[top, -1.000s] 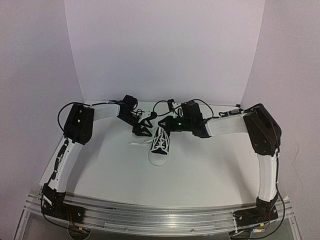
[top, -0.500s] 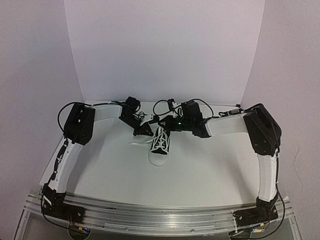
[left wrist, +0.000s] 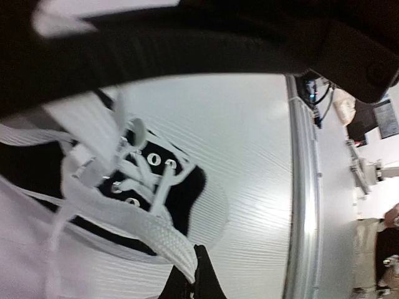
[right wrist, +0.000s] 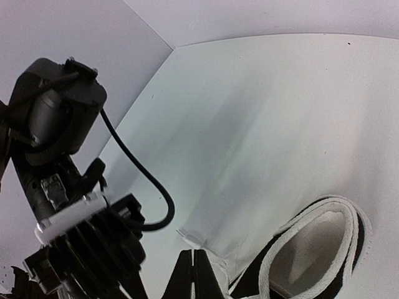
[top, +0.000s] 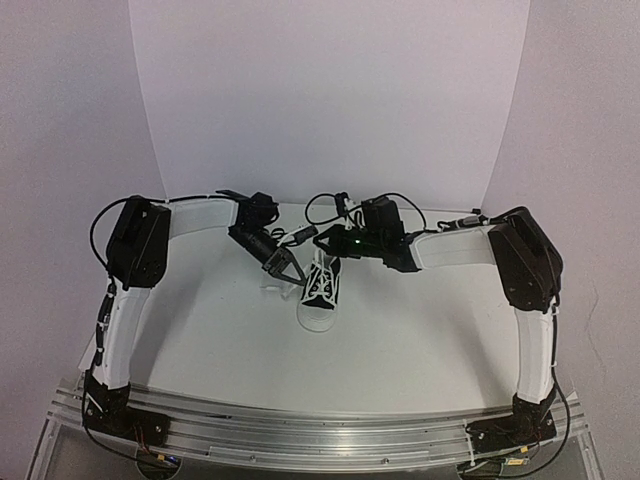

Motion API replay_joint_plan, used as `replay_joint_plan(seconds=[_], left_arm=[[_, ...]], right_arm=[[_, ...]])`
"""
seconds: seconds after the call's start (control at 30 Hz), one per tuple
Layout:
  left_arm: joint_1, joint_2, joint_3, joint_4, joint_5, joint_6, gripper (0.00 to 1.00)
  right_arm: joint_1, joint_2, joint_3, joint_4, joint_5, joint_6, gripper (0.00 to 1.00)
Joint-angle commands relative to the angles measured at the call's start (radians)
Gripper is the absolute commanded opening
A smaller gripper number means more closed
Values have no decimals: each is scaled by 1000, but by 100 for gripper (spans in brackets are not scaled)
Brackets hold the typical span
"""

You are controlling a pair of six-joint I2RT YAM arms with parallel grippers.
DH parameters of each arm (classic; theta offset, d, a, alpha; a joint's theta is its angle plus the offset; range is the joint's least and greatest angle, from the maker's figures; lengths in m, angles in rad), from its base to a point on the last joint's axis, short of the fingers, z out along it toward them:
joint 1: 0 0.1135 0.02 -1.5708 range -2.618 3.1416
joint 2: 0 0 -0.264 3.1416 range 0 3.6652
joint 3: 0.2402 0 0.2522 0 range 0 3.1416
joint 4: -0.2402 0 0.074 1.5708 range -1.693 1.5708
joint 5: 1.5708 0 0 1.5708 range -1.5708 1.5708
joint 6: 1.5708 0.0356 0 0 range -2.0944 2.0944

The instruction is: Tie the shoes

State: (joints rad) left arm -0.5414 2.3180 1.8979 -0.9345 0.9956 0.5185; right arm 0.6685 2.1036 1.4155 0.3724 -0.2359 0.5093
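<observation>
A small black sneaker (top: 320, 300) with a white toe cap lies mid-table, toe toward the arms' bases. My left gripper (top: 287, 267) sits just left of its laced top. In the left wrist view this gripper (left wrist: 195, 274) is shut on a broad white lace (left wrist: 149, 227) that runs up to the shoe (left wrist: 181, 187). My right gripper (top: 322, 240) hovers over the heel end. In the right wrist view it (right wrist: 194, 254) is shut on the other white lace (right wrist: 218, 249), beside the shoe's open collar (right wrist: 349, 218).
White backdrop panels close the back and both sides. An aluminium rail (top: 320, 435) runs along the near edge and also shows in the left wrist view (left wrist: 302, 187). The left arm's wrist and black cable (right wrist: 62, 205) fill the left of the right wrist view.
My left gripper has gone from open to shut on a lace and shifted toward the shoe; the left arm's elbow swung out to the left. The right arm has barely moved.
</observation>
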Motion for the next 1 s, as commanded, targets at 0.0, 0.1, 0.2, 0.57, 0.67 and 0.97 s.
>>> replay_joint_plan(seconds=[0.0, 0.1, 0.2, 0.57, 0.67, 0.97], left_arm=[[-26, -51, -98, 69, 135, -200, 0], [-41, -76, -138, 202, 165, -285, 0], [-55, -92, -156, 331, 193, -372, 0], [-60, -82, -247, 563, 73, -586, 59], [-60, -101, -183, 444, 8, -549, 62], [-27, -175, -121, 190, -183, -419, 73]], right_arm=[[3, -18, 18, 36, -11, 32, 0], [5, -21, 17, 38, -9, 42, 0], [4, -20, 26, 39, -16, 44, 0], [14, -24, -19, 64, -27, 92, 0], [20, -28, -33, 74, -18, 97, 0], [26, -14, -26, 93, -2, 126, 0]])
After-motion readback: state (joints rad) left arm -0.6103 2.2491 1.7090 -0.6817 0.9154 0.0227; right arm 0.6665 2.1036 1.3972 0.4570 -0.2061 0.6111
